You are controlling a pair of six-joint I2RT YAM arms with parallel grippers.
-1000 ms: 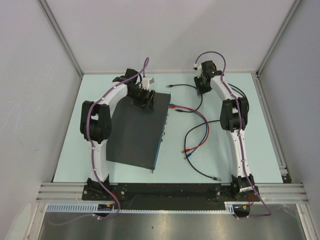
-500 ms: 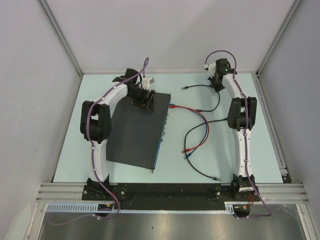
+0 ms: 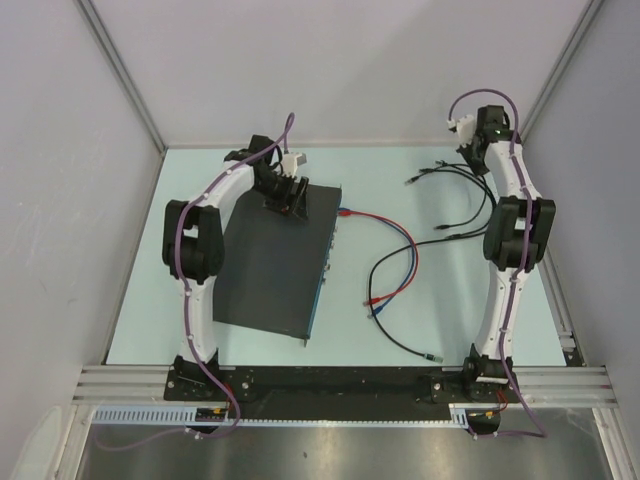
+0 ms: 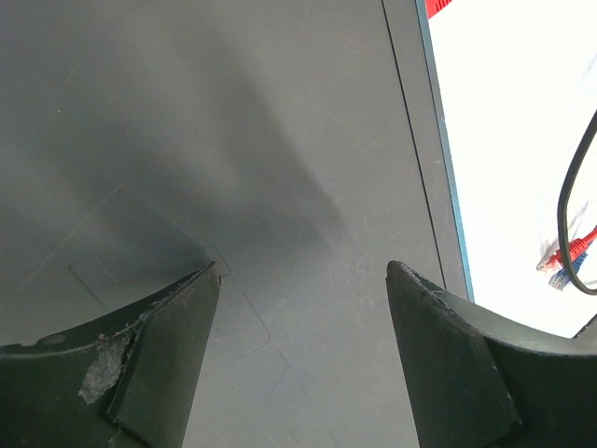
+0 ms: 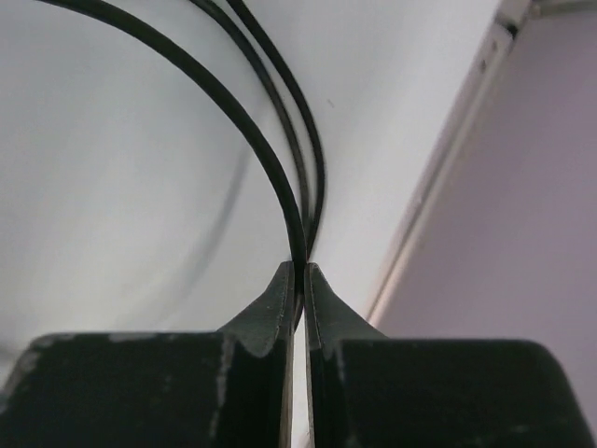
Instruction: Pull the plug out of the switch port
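Right gripper [image 5: 298, 280]: fingers pinched shut on a black cable [image 5: 298, 250], up near the far right corner of the table [image 3: 140, 300]. The hold is on the cord, not on a plug. Both ends of that cable appear to lie loose on the table, well apart from the switch [image 3: 270, 265].

Left gripper [image 4: 300, 271]: jaws wide apart, low over the far part of the switch's top, gripping nothing. Cannot tell whether it touches the lid.

Switch lies flat, left of centre, its blue-grey port face [image 3: 322, 275] turned toward the right arm. A red plug [image 3: 346, 212] sits at the far end of that face, apparently seated.

Risks, as judged:
- The thin cord may slip through the closed tips.
- Hauling the cord could drag its loop across the red cable [image 3: 372, 217] and tangle the two.
- If the red plug is pulled while the switch is unheld, the box may slide rather than release it.
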